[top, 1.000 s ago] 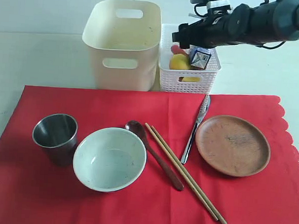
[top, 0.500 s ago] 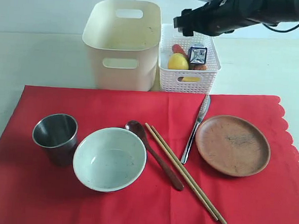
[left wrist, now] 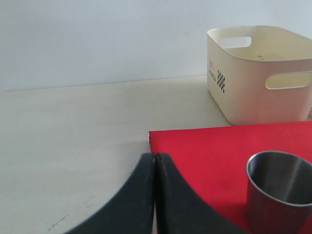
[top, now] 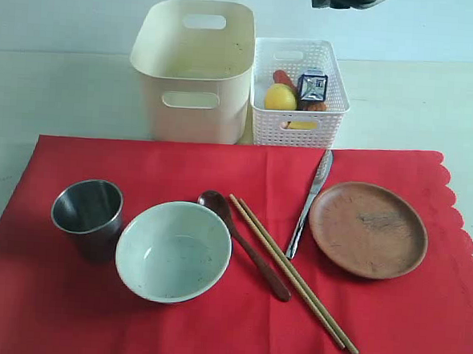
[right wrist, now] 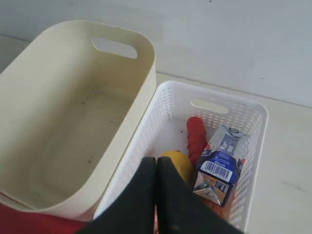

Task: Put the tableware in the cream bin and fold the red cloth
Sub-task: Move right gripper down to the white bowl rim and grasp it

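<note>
Nearby, steel cup (left wrist: 279, 191) on red cloth (left wrist: 204, 151), beside closed left gripper (left wrist: 155, 157).

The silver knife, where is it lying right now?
In the exterior view the silver knife lies right of centre on the red cloth, between the wooden chopsticks and the brown plate.

The table (top: 65, 94) is pale and smooth. A big red cloth (top: 181, 170) lies flat over its front part, with its wavy edge on the right side. Just behind the cloth, nearer the table's back edge, stand a cream bin (top: 193, 102) and a white basket (top: 299, 133) — close side by side.
</note>
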`<state>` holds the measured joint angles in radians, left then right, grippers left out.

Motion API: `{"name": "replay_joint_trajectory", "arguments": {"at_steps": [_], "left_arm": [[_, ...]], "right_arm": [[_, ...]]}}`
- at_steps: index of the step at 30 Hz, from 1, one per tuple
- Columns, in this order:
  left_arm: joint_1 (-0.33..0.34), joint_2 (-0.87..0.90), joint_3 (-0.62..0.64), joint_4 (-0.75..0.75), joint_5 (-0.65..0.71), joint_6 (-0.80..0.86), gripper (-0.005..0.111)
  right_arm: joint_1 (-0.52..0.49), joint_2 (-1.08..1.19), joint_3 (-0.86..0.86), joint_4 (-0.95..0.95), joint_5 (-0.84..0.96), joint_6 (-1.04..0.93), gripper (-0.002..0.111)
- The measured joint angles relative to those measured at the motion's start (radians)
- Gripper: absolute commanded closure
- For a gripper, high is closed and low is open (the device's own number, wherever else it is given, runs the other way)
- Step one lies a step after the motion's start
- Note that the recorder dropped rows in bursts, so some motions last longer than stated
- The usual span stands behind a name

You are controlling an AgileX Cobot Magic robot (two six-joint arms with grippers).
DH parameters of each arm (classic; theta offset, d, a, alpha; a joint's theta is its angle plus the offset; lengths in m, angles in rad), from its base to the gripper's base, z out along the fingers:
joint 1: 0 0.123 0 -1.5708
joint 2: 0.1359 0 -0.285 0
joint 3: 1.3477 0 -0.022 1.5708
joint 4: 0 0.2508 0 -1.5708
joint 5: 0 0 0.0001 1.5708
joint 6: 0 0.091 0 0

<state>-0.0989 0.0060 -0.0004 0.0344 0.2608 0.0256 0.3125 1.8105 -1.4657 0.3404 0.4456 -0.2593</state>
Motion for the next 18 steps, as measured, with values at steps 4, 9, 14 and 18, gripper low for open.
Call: {"name": "replay_joint_trajectory", "arguments": {"at_steps": [4,9,14,18], "left_arm": [[0.0,0.0,0.0,0.0,0.0,0.0,0.104],[0.0,0.0,0.0,0.0,0.0,0.0,0.104],[0.0,0.0,0.0,0.0,0.0,0.0,0.104],[0.0,0.0,0.0,0.0,0.0,0.0,0.104]], "right_arm": [[0.0,-0.015,0.0,0.0,0.07,0.0,0.108],[0.025,-0.019,0.017,0.005,0.109,-0.019,0.108],[0.09,-0.019,0.081,0.019,0.088,-0.06,0.108],[0.153,-0.019,0.125,0.023,0.055,-0.089,0.108]]}}
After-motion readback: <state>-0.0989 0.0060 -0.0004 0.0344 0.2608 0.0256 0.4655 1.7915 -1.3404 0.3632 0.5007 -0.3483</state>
